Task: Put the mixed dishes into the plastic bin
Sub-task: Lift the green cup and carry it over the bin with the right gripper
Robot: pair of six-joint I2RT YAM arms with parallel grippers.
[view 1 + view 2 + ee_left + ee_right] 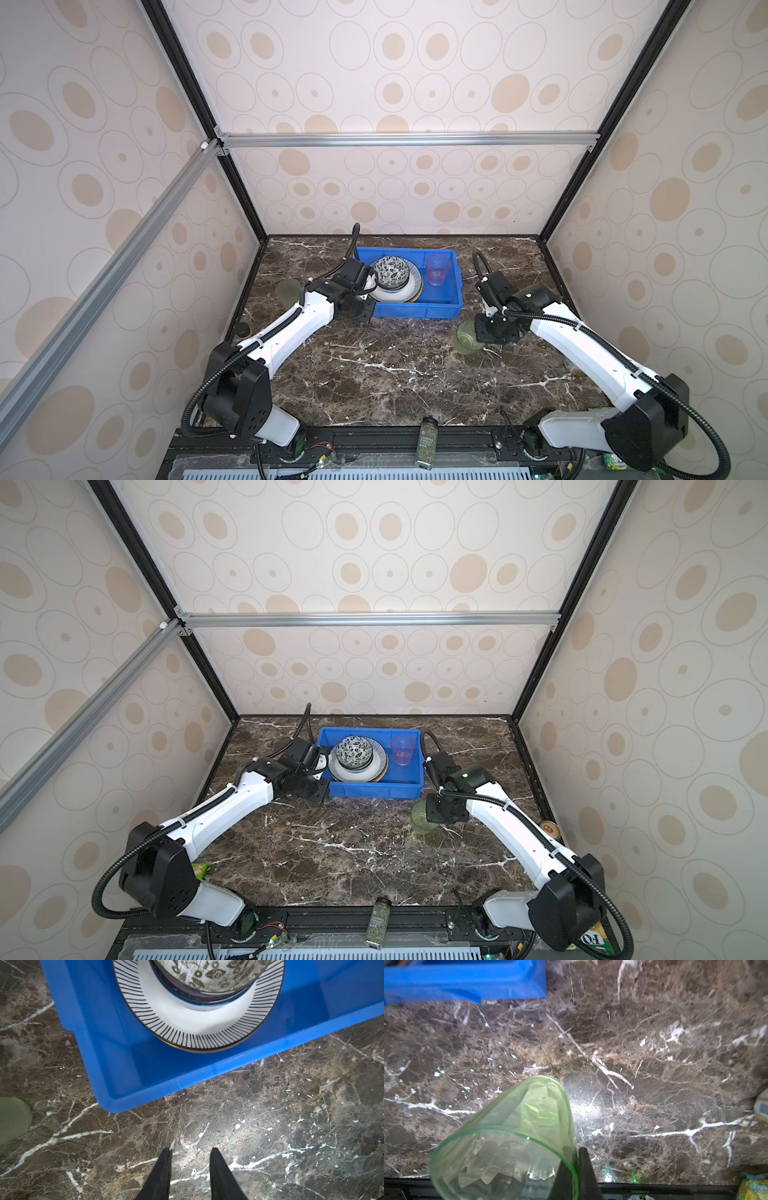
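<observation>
The right gripper (574,1156) is clamped on the wall of the green cup (508,1136) — one finger inside the mouth, one outside. It holds the cup just off the near right corner of the plastic bin (415,309), outside it. The cup's long axis runs close to upright, mouth up; whether its base touches the table (395,374) I cannot tell. The carry likely goes over the bin's near wall, to the bare floor in front of the pink cup (437,269). The green cup is thin, faceted, translucent plastic — slippery, I judge. The left gripper (191,1149), partly open and empty, hovers off the bin's near left corner, near the striped plate (197,1022).
</observation>
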